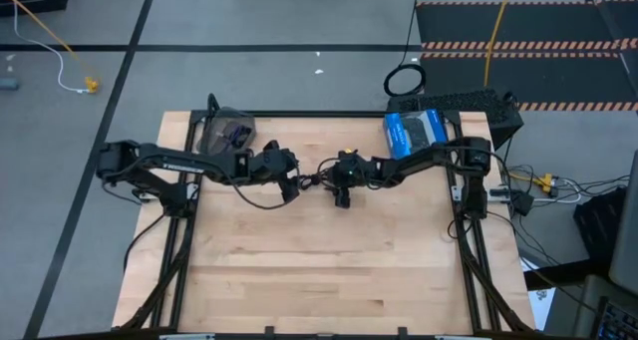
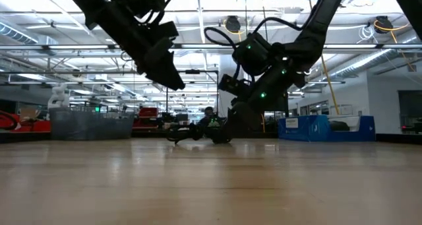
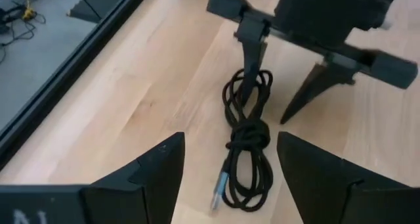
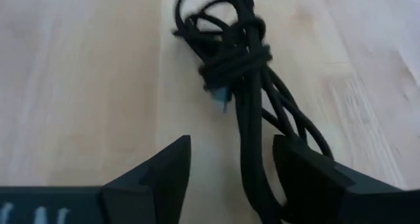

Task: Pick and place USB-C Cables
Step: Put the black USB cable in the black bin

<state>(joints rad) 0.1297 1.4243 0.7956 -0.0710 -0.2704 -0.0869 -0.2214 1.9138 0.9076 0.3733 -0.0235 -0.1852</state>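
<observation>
While both claws gape, black cable [image 3: 247, 142] lies mid-table between them.

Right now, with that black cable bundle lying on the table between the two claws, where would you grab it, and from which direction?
I'd take the black USB-C cable bundle at its knotted middle, coming straight down from above. It lies flat on the wooden table, and there the strands are wrapped tight together, so they likely won't splay. The right gripper, open, already straddles one end's strands; the left gripper, also open, sits above the other end.
</observation>
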